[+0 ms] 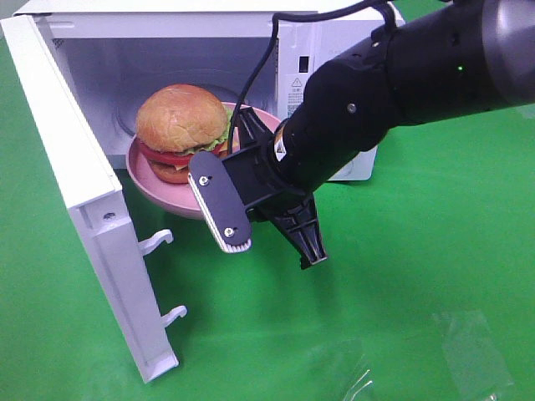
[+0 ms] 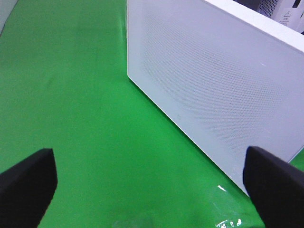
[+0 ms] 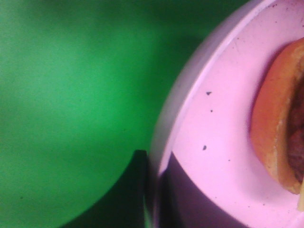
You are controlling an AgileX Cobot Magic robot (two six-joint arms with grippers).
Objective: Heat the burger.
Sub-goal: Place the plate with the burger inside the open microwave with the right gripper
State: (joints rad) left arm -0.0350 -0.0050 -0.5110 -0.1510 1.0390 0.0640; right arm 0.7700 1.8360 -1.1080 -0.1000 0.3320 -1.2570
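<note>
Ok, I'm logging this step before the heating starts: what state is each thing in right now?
White microwave oven door: swung open.
Golden-bun burger: whole, sitting on the plate.
Round pink plate: gripped at its rim, at the oven's opening.
Right gripper: shut on the plate.
Left gripper: open, empty.

My right pincer [image 1: 249,129] clamps the right rim of the round pink plate [image 1: 155,188], which sits half inside the white box-shaped microwave [image 1: 309,38]. The round golden-bunned burger [image 1: 180,125] rides on it. The white open door [image 1: 75,192] stands left, with my spread left pincer [image 2: 152,190] beyond its outer face, apart.
</note>
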